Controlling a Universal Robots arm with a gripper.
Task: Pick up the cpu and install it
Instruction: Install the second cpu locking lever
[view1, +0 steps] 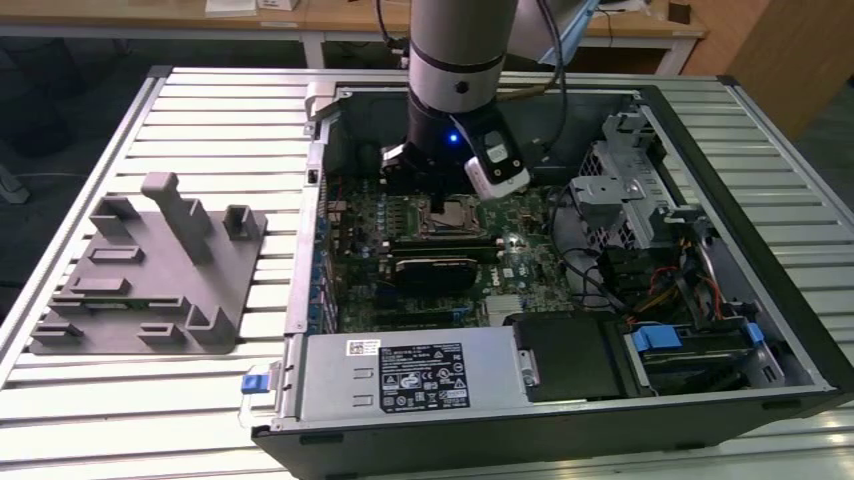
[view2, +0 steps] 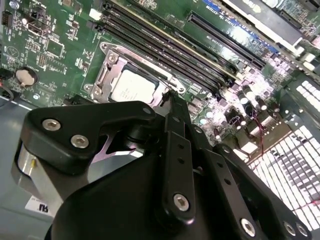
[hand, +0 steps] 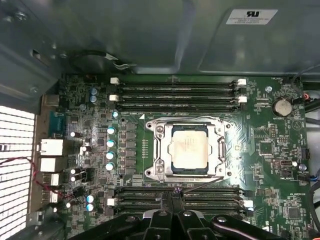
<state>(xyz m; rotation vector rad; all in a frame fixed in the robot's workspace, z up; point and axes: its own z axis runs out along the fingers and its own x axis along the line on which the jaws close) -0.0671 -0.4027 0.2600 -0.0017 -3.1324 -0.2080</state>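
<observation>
Green motherboard (hand: 265, 145) holds the cpu (hand: 189, 146) (silvery, square, socketed).

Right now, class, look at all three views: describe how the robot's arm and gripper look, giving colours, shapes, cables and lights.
The arm is a round silver-grey tube ending in a black wrist section with a small blue light. A white and black camera unit is fixed to its side, and dark cables run along it. In both wrist views, the gripper is matte black, built of flat linkage bars joined by silver screws.

In the exterior view the arm (view1: 454, 60) is cut off by the top edge and hides the case's (view1: 747, 300) rear part. In the second wrist view, the gripper (view2: 170, 97) body covers the socket's (view2: 107, 67) near edge.
</observation>
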